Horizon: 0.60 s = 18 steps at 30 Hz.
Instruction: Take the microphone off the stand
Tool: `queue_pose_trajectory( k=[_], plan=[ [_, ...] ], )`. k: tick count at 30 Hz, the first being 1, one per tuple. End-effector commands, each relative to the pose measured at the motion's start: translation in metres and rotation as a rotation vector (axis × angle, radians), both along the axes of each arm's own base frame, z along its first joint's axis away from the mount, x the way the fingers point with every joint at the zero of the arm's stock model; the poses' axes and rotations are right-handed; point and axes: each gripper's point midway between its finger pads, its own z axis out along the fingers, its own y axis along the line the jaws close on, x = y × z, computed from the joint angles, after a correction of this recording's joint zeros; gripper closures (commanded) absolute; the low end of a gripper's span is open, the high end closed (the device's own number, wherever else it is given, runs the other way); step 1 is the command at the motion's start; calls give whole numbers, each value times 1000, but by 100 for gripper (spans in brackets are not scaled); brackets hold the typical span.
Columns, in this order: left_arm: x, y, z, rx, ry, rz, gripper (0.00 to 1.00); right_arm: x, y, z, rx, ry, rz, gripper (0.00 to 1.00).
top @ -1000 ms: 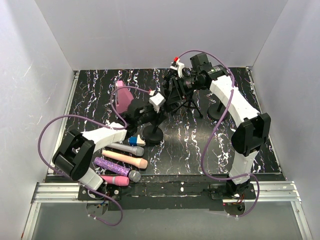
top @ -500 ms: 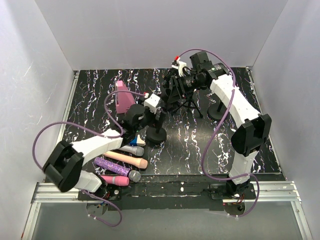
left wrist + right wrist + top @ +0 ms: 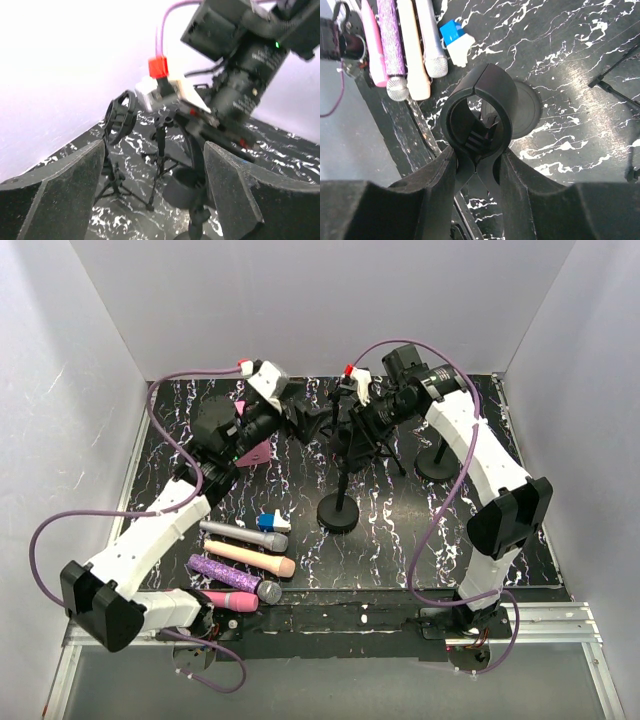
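Four microphones [image 3: 250, 558] lie side by side on the surface [image 3: 400, 530] at the near left. The clip [image 3: 485, 75] at the top of the stand [image 3: 338, 512] is an empty ring. From that I judge the microphone is already out of the stand, though I cannot tell which of the four it was.

Your right fingers [image 3: 432, 195] pinch the clip just below its ring, holding the stand upright over its round base. Your left fingers [image 3: 65, 185] are spread wide with nothing between them. They are raised just left of the clip and apart from it.

By my reading, what is left is to let the stand go cleanly. Ease the right fingers apart slowly so the clip does not drag the stand sideways. Then draw straight back from it before you swing away. Mind the tripod stand [image 3: 380, 452] just to the right. Keep the left arm out to the left until the right has let go.
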Motion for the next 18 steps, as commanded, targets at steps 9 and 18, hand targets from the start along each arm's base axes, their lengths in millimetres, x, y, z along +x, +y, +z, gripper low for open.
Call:
queue_pose_trajectory(
  k=[9,18],
  plan=[
    [35,-37,-83,-39,358,-38,24,-15,-2,10,7,-107,93,99],
    [12,-35,-149,96,422,-88,31,-23,-3,-18,-42,-53,100,99]
  ],
)
